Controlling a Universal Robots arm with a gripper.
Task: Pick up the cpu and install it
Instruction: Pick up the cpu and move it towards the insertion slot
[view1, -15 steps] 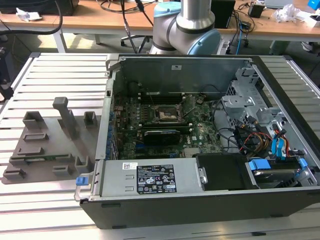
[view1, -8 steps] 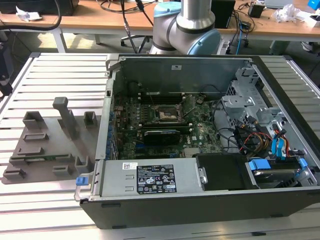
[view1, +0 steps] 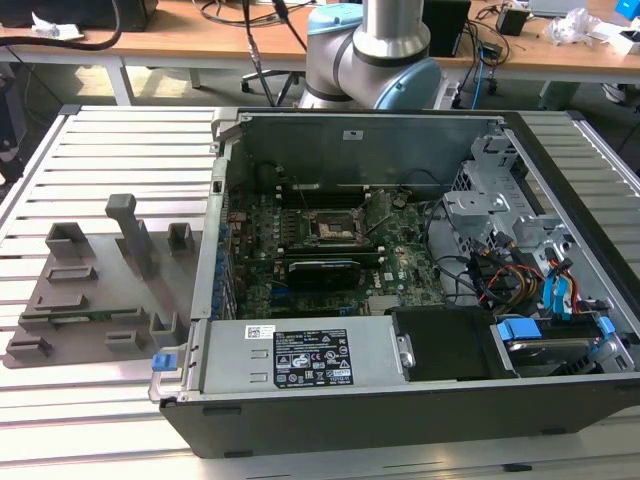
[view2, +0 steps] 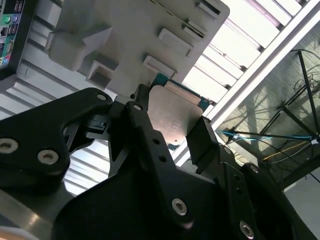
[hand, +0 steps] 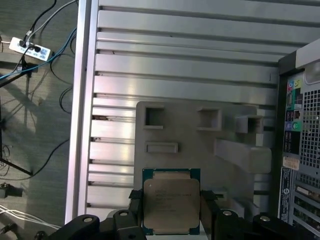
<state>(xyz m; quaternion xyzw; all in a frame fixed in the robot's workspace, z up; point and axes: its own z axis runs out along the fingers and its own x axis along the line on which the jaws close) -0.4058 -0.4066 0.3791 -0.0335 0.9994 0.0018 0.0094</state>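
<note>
The cpu (hand: 171, 199), a flat square chip with a silvery-grey top and a green edge, sits between my gripper's (hand: 171, 210) black fingers (hand: 135, 206). In the second wrist view the cpu (view2: 172, 115) is clamped on two opposite sides by the fingers (view2: 202, 137) of the gripper (view2: 172, 127). It hangs in the air above the grey fixture tray (hand: 200, 135). In the exterior view the black-framed motherboard socket (view1: 330, 228) lies in the middle of the open computer case (view1: 400, 400).
The grey fixture tray (view1: 90, 290) with raised blocks and slots lies on the slatted metal table (view1: 120, 150) at the exterior view's left of the case. A long black card (view1: 322, 268) sits below the socket. Cables and drive bays (view1: 540, 260) fill the case's right side.
</note>
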